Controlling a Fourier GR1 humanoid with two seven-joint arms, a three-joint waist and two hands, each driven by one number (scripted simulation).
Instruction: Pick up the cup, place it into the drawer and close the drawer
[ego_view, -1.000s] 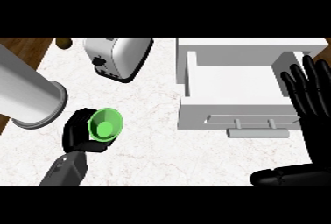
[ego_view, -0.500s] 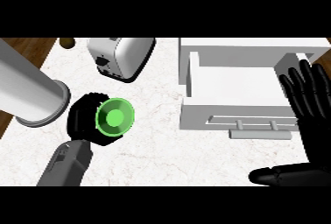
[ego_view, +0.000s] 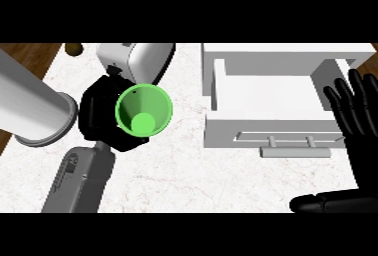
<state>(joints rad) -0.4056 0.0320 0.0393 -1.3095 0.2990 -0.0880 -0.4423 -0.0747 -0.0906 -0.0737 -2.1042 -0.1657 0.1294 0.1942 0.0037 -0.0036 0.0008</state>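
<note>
Entering from the lower edge at the view's left, the grey left forearm (ego_view: 80, 180) rises across the white marble counter (ego_view: 192, 175). At its end the left hand (ego_view: 100, 117) is grasping the green cup (ego_view: 144, 110), black fingers curled round the cup's outer wall. The cup is held off the counter and tilted, its open mouth turned up toward the viewer so the inside bottom shows. It sits left of the drawer, apart from it, and overlaps the lower edge of the toaster in this view.

At the lower right corner a dark, rounded part of the right arm lies along the edge. Above it the right hand (ego_view: 358, 112) stands released, fingers straight and pointing up, at the right edge beside the drawer's right wall.

The white drawer (ego_view: 266, 95) stands pulled open, its inside bare and white, its front panel nearest the viewer with a bar handle (ego_view: 295, 151) fixed to it.

Left of the cup, a large grey cylinder (ego_view: 33, 110) lies slanted at the counter's left border. Farther back stands the silver toaster (ego_view: 144, 57). A small brown object (ego_view: 74, 48) shows at the far left, on the marble counter.
</note>
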